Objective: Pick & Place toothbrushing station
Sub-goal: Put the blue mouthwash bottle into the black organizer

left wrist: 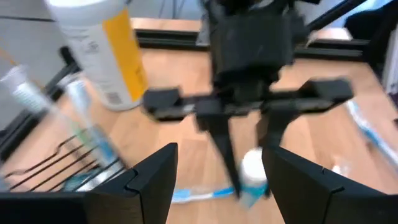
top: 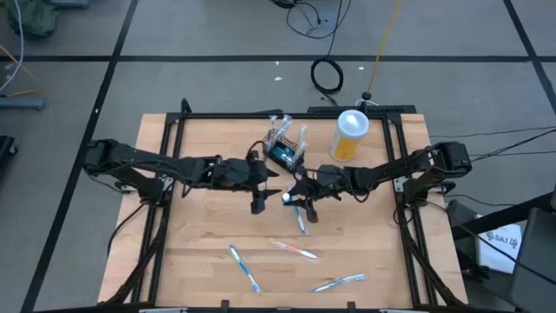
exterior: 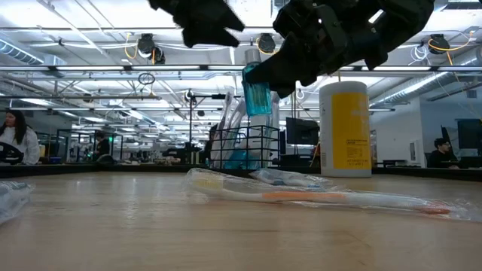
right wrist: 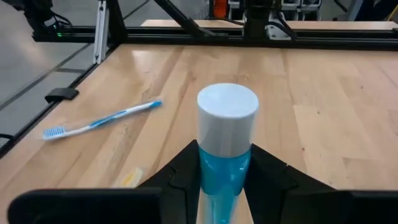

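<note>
On the wooden table [top: 208, 252], your right gripper [right wrist: 224, 186] clamps a blue tube [right wrist: 226, 134] beside the mesh toothbrushing station [top: 282, 155]; left gripper [top: 258, 202] stands wide open. Next, pass it to the left gripper.

Little readable text anywhere, label print on the yellow cup [left wrist: 106, 56] too blurred to make out, white sign [top: 506, 236] beside the table — letters only partly legible

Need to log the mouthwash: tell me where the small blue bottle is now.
The small blue bottle is held in the right pincer above mid-table, just in front of the wire-mesh basket.
</note>
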Motion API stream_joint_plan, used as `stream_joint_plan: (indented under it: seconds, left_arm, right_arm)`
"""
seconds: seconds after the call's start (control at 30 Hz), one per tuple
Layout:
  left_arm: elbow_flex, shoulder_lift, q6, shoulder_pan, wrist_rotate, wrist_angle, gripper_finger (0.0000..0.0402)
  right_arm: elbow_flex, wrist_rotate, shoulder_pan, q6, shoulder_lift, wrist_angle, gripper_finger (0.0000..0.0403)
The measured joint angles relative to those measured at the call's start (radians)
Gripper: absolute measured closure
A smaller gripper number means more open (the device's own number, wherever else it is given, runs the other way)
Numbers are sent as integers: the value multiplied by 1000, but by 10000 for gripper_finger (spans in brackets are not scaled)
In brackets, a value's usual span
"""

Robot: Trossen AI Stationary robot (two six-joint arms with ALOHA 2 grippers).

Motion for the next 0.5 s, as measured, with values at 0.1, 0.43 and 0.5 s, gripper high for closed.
stream_joint_plan:
  seconds: [0.1, 0.43, 0.5]
  left_arm:
    - [49, 62, -16, 0, 37, -22, 160]
    - [98, 181, -62, 0, 88, -31, 160]
    - [98, 182, -79, 0, 93, -35, 160]
  right_arm:
    - [0, 2, 5, -13, 0, -7, 314]
    - [-2, 4, 13, -24, 0, -36, 314]
    - [-2, 5, 13, -25, 0, -36, 314]
